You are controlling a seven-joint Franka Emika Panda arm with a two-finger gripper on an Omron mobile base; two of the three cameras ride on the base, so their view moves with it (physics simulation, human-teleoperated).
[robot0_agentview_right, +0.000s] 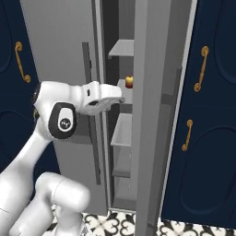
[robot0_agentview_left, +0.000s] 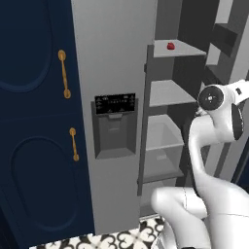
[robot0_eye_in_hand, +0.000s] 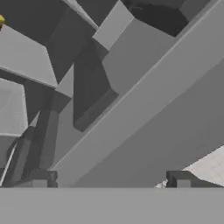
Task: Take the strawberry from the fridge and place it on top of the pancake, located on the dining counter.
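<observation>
The strawberry (robot0_agentview_left: 170,46), tiny and red, lies on a high inner shelf (robot0_agentview_left: 187,50) of the grey fridge (robot0_agentview_left: 114,58). The fridge's right door (robot0_agentview_right: 156,115) stands open and its left door, with the black dispenser panel (robot0_agentview_left: 115,104), is shut. My gripper (robot0_eye_in_hand: 109,181) is open, its two dark fingertips (robot0_eye_in_hand: 40,178) wide apart with nothing between them, facing the grey shelves and door edge. In the right base view my white hand (robot0_agentview_right: 103,97) reaches into the gap at mid shelf height, well below the strawberry. The pancake and the dining counter are out of view.
A small red and yellow fruit (robot0_agentview_right: 129,81) sits on a middle shelf just past my hand. Navy cabinets with gold handles (robot0_agentview_left: 64,74) flank the fridge on both sides (robot0_agentview_right: 200,69). Lower grey shelves (robot0_agentview_left: 163,133) stand bare. The open door's handle (robot0_agentview_right: 173,94) is close on the right.
</observation>
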